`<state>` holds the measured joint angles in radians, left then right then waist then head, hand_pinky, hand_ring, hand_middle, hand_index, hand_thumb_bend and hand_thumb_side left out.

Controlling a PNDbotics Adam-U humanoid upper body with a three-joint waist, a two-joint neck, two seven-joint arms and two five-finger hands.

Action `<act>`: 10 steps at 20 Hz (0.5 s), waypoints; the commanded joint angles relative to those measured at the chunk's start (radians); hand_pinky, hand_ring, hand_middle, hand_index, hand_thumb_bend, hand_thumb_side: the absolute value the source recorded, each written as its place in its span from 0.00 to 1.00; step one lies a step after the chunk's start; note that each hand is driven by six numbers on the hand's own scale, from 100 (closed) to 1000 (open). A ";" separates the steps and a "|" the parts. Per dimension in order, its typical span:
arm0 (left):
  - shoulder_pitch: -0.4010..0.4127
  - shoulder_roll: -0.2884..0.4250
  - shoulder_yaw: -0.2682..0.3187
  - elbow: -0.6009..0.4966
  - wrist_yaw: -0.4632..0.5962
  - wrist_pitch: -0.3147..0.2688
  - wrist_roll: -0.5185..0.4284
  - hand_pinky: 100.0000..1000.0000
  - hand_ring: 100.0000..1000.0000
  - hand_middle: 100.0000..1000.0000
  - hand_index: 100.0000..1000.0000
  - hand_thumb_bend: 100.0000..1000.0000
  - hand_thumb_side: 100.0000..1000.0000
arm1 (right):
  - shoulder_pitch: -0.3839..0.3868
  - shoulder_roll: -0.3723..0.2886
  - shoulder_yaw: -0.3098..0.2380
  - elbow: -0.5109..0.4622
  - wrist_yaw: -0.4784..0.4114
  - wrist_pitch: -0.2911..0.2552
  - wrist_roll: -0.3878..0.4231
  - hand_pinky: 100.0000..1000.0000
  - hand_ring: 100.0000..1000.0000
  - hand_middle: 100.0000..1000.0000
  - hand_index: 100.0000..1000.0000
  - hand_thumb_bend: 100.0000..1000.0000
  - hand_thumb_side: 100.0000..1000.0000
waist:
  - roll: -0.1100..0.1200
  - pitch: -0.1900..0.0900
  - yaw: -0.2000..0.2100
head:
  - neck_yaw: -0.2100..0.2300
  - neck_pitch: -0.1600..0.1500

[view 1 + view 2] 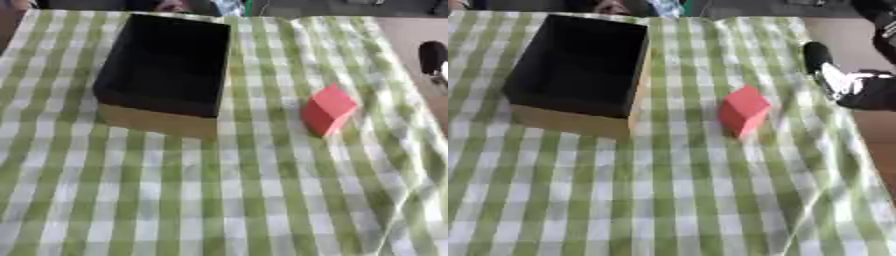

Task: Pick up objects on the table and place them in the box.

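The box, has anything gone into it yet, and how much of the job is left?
Nothing looks done: the box shows only a dark inside, with nothing visible in it. Nothing is in hand either; the right hand is at the table's right edge, apart from the red block, holding nothing. Left to do: grasp the block, which sits on the checked cloth right of the box, and put it inside.

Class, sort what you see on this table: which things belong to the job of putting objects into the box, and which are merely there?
Belongs to the job:
red block
black-lined box, open
right hand, at the right edge

Merely there:
green checked cloth covering the table
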<state>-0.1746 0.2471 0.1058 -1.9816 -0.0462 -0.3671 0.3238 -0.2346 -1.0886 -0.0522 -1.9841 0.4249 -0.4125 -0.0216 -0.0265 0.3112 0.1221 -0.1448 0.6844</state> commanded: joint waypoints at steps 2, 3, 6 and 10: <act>-0.004 0.022 -0.004 -0.018 0.005 0.000 -0.008 0.79 0.48 0.61 0.74 0.12 0.74 | -0.038 -0.105 0.017 -0.016 0.044 -0.018 0.140 0.79 0.86 0.89 1.00 0.00 0.71 | -0.008 -0.018 0.003 | -0.011 -0.004; -0.004 0.022 -0.005 -0.018 0.006 0.001 -0.009 0.79 0.48 0.61 0.74 0.12 0.74 | -0.049 -0.115 0.024 -0.016 0.046 -0.023 0.176 0.80 0.87 0.90 1.00 0.00 0.68 | -0.009 -0.018 0.004 | -0.013 -0.005; -0.005 0.023 -0.009 -0.018 0.008 0.002 -0.014 0.79 0.48 0.61 0.74 0.12 0.74 | -0.082 -0.137 0.046 -0.016 0.052 -0.029 0.279 0.81 0.89 0.92 1.00 0.00 0.64 | -0.011 -0.019 0.009 | -0.018 -0.010; -0.006 0.023 -0.011 -0.018 0.012 0.003 -0.019 0.79 0.48 0.61 0.74 0.12 0.74 | -0.128 -0.148 0.076 -0.016 0.067 -0.027 0.400 0.81 0.90 0.95 1.00 0.09 0.55 | -0.013 -0.020 0.016 | -0.027 -0.016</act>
<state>-0.1749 0.2473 0.0965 -1.9816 -0.0420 -0.3630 0.3099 -0.3500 -1.1923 0.0274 -1.9869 0.4819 -0.4396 0.3443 -0.0265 0.3112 0.1384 -0.1675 0.6772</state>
